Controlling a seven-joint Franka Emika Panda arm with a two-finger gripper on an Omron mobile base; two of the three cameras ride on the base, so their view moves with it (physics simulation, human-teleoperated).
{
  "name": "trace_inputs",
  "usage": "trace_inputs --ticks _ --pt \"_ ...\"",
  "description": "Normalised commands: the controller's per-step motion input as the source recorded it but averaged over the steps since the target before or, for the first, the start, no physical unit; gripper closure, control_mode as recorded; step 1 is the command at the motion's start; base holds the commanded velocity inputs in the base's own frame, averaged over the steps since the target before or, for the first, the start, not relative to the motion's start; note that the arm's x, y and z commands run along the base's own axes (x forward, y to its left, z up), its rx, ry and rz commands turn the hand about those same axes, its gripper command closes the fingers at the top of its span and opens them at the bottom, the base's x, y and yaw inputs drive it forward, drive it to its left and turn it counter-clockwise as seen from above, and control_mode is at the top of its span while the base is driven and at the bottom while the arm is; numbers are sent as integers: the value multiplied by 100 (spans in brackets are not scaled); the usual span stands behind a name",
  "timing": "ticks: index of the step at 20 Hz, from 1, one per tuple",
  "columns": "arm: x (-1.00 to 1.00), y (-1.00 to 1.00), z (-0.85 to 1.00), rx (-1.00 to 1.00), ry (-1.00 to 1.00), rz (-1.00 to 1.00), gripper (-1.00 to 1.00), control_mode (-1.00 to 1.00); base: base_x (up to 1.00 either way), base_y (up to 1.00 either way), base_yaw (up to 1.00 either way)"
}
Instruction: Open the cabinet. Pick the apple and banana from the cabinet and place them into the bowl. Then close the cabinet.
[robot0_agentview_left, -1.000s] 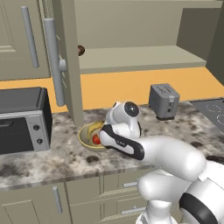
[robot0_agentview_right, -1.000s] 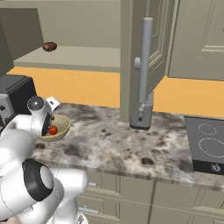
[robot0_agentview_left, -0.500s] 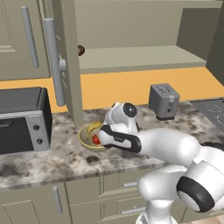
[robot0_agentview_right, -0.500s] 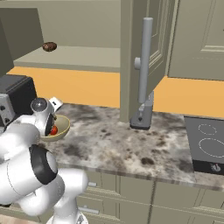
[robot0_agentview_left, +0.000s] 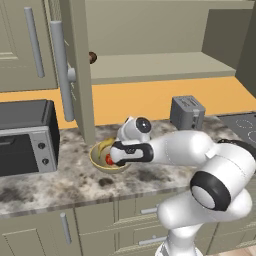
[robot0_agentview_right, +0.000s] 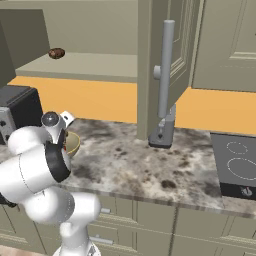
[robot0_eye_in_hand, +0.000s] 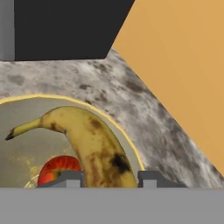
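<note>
The cabinet (robot0_agentview_left: 150, 67) stands open, its left door (robot0_agentview_left: 75, 65) and right door (robot0_agentview_right: 160, 65) swung out toward me. On the counter below it sits the yellow-olive bowl (robot0_agentview_left: 100, 164), also visible past my arm (robot0_agentview_right: 72, 143). My gripper (robot0_agentview_left: 111, 156) reaches into the bowl. In the hand view the brown-marked banana (robot0_eye_in_hand: 94, 144) lies between the gripper's (robot0_eye_in_hand: 109, 179) two tips, which touch its sides. The red apple (robot0_eye_in_hand: 59, 168) rests in the bowl (robot0_eye_in_hand: 120, 129) beside the banana, and it shows red under my hand (robot0_agentview_left: 108, 160).
A small dark brown round object (robot0_agentview_left: 92, 57) (robot0_agentview_right: 56, 52) lies on the cabinet shelf. A black toaster oven (robot0_agentview_left: 25, 135) stands left of the bowl and a grey toaster (robot0_agentview_left: 186, 112) to its right. A stovetop (robot0_agentview_right: 235, 160) is at the far right.
My hand stays at the bowl with the banana between its tips. The arm's elbow has swung, and in the right base view it now covers the apple.
</note>
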Motion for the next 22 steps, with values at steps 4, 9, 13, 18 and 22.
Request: trace_inputs --ticks 4,9,13,18,22 --pt "0 0 0 0 0 0 -100 -100 0 0 0" --pt "0 0 1 0 0 0 -100 -100 0 0 0" --pt "0 0 36 0 0 -1 -100 -100 0 0 0" --pt "-33 0 94 0 -4 -6 -100 -100 0 0 0" --pt "-66 -2 100 0 -3 -10 -100 -100 0 0 0"
